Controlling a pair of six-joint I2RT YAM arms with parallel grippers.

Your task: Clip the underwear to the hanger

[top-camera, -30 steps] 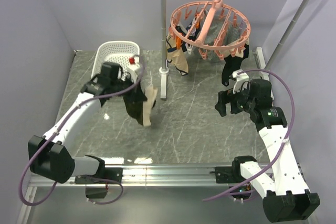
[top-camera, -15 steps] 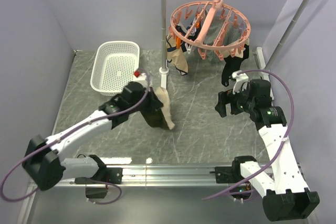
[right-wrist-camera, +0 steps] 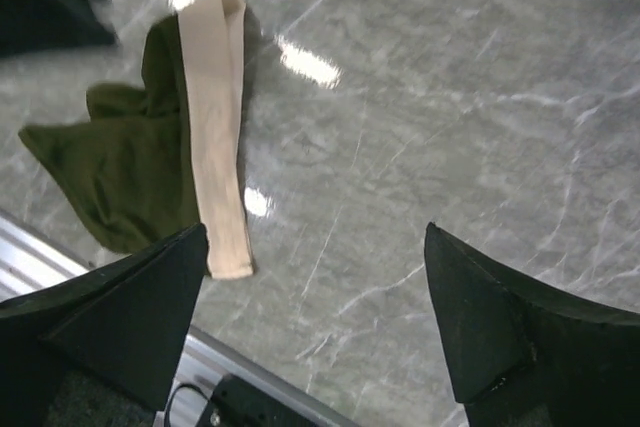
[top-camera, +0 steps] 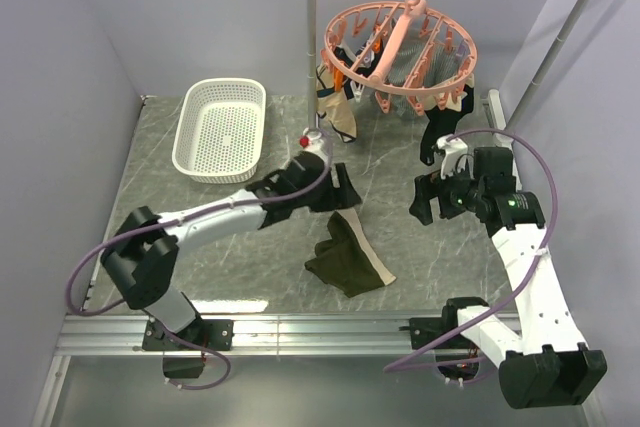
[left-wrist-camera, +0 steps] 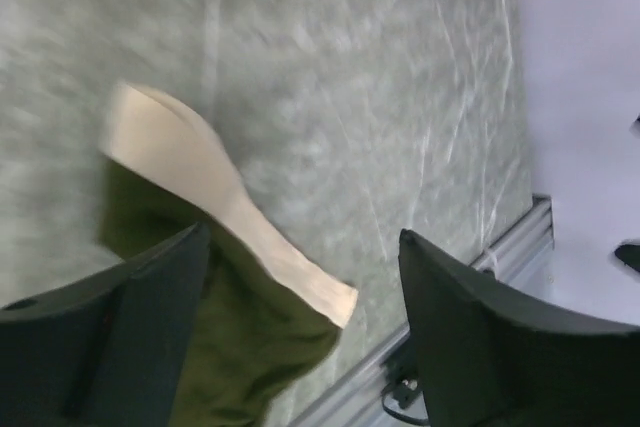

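The underwear [top-camera: 349,259], olive green with a beige waistband, lies crumpled on the table in front of centre. My left gripper [top-camera: 345,192] hovers open just behind it, holding nothing. In the left wrist view the underwear [left-wrist-camera: 235,322] lies below and partly behind the left finger [left-wrist-camera: 100,337], and the gripper [left-wrist-camera: 300,292] is empty. My right gripper [top-camera: 425,199] stands open to the right. Its wrist view shows the underwear [right-wrist-camera: 125,162] at the upper left, apart from the open gripper [right-wrist-camera: 315,292]. The salmon-pink hanger [top-camera: 396,42] hangs from the rail at the back.
A white basket [top-camera: 222,127] sits at the back left. The grey rail stand [top-camera: 311,77] rises behind the left gripper. A tan garment with dark trim [top-camera: 340,115] and a black garment [top-camera: 437,132] hang from the hanger. An aluminium rail [top-camera: 330,325] runs along the front edge.
The left arm swung right from beside the basket with the underwear, then its gripper opened and the underwear dropped onto the table. The right arm barely moved.
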